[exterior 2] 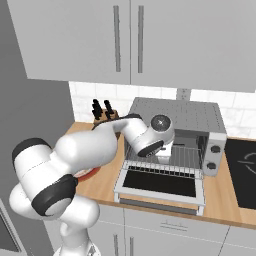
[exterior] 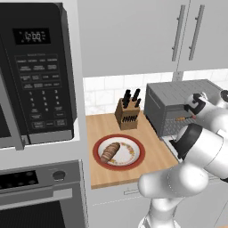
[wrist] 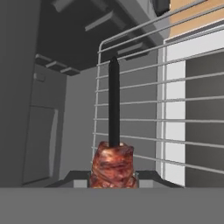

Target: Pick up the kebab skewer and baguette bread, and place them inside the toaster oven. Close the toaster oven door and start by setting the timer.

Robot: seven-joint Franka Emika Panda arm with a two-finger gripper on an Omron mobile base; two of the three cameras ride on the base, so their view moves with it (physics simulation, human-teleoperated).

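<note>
Right now your pincer [wrist: 113, 181] is gripping the kebab skewer [wrist: 113, 148] inside the toaster oven [exterior 2: 176, 116], its dark tip pointing over the wire rack [wrist: 144, 109]. Meanwhile the baguette bread [exterior: 110, 152] is lying on the red-rimmed plate [exterior: 135, 141] on the desk [exterior: 100, 127].

One skewer [wrist: 113, 144] is counted, one loaf [exterior: 110, 152], one plate [exterior: 136, 143] and one toaster oven [exterior 2: 187, 116] with one door [exterior 2: 161, 185] and two knobs [exterior 2: 214, 148]. One knife block [exterior: 127, 114] is seen, one microwave [exterior: 36, 71], one built-in oven [exterior: 40, 196] and four cabinet handles [exterior: 179, 32].
</note>
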